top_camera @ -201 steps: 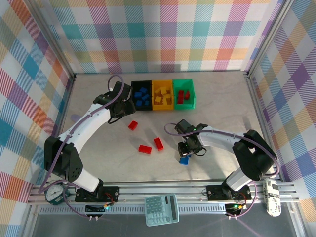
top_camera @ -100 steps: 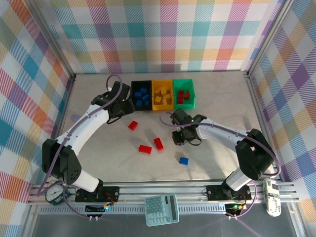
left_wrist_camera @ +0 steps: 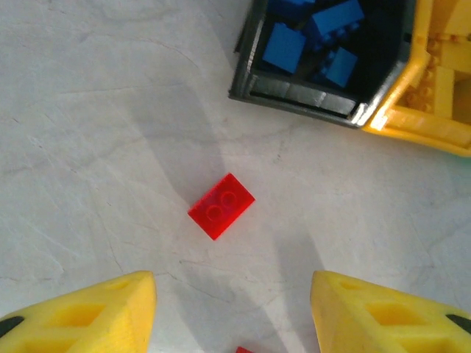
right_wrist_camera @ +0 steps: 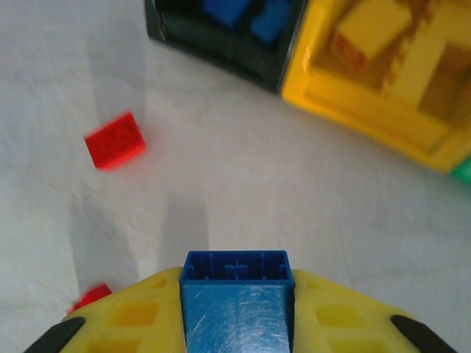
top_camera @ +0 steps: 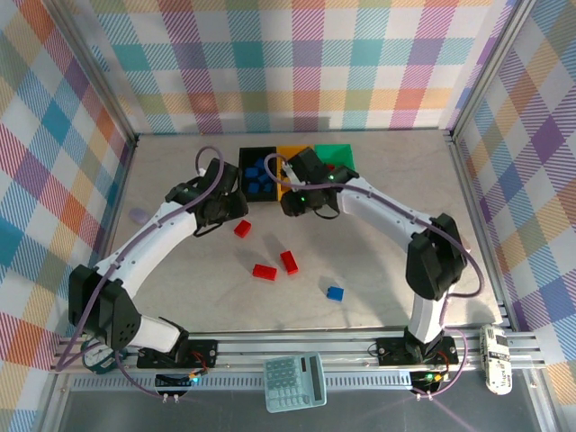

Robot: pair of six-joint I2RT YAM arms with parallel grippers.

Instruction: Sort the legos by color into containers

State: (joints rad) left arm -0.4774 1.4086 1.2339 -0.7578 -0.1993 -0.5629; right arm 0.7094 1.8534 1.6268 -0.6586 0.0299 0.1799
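Note:
My right gripper (right_wrist_camera: pixel 235 283) is shut on a blue lego (right_wrist_camera: pixel 235 312), held above the table just short of the black bin (right_wrist_camera: pixel 221 44) and yellow bin (right_wrist_camera: pixel 368 110). From above, the right gripper (top_camera: pixel 300 196) hovers at the front of the yellow bin (top_camera: pixel 290 151), beside the green bin (top_camera: pixel 340 155). My left gripper (left_wrist_camera: pixel 232 287) is open over a red lego (left_wrist_camera: pixel 221 206), which lies on the table ahead of its fingers. Two more red legos (top_camera: pixel 265 272) (top_camera: pixel 289 262) and a blue lego (top_camera: pixel 335 292) lie mid-table.
The black bin (top_camera: pixel 256 175) holds several blue bricks. A teal calculator (top_camera: pixel 295 380) rests on the front rail. Checked walls enclose the table on the left, back and right.
The right arm has swung from the front of the table up to the bins, carrying a blue lego. One blue lego stays behind. The left gripper has shifted slightly toward the red lego.

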